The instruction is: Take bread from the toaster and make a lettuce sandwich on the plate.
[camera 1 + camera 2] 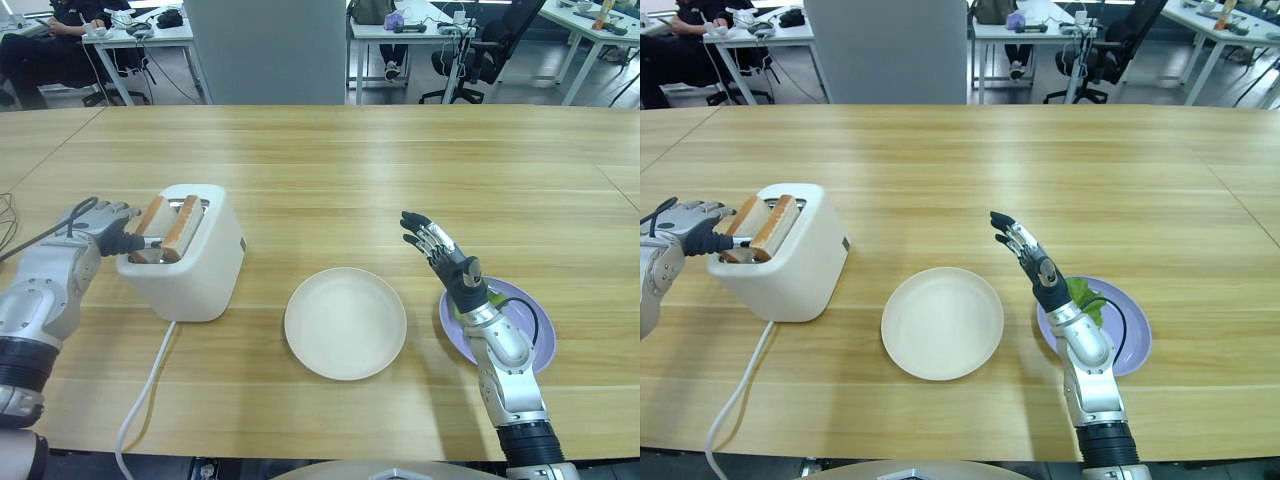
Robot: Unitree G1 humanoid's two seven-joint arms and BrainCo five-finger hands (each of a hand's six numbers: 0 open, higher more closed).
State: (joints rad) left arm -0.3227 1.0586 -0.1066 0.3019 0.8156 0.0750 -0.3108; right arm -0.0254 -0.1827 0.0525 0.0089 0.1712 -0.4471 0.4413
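Observation:
A white toaster (192, 260) stands at the left of the wooden table with two bread slices (168, 226) sticking up from its slots. My left hand (108, 228) is at the toaster's left side, its fingers spread and touching the nearer slice. A white plate (345, 322) lies bare in the middle. At the right a purple plate (525, 340) holds green lettuce (1083, 298), mostly hidden by my right arm. My right hand (440, 252) hangs above that plate's left edge, fingers spread, holding nothing.
The toaster's white cord (145, 395) trails toward the table's front edge. A grey partition (265, 50), desks and office chairs stand beyond the table's far edge. Bare wood stretches behind both plates.

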